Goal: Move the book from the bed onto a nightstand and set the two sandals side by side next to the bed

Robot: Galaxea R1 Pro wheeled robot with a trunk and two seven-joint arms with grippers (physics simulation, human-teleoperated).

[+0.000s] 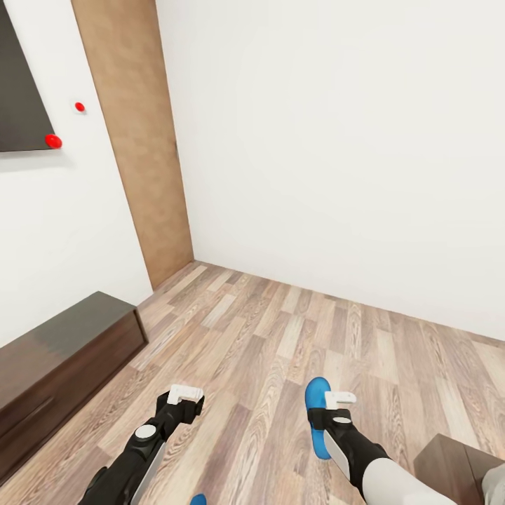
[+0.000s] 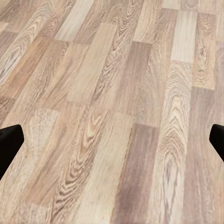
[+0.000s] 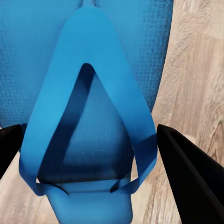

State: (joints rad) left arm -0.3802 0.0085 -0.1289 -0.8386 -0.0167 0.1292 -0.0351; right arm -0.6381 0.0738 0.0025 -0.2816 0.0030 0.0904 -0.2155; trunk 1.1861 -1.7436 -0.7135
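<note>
Under the right end effector [image 1: 341,400], one blue sandal [image 1: 317,414] was partly hidden, its fingers spread either side of the strap [image 3: 88,116]; whether they gripped was unclear. Another blue scrap [image 1: 199,499] was cut off at the frame's edge. Over bare plank floor [image 1: 280,337], the left end effector [image 1: 186,395] was released, near a dark wall cabinet [image 1: 63,358].

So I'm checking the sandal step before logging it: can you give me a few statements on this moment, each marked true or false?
1. The right gripper is at a blue sandal. True.
2. The left gripper holds a book. False: its fingers stand apart over bare wood floor.
3. The sandal's thong strap lies between the right gripper's fingers. True.
4. The floor is grey carpet. False: light wood planks.
</note>
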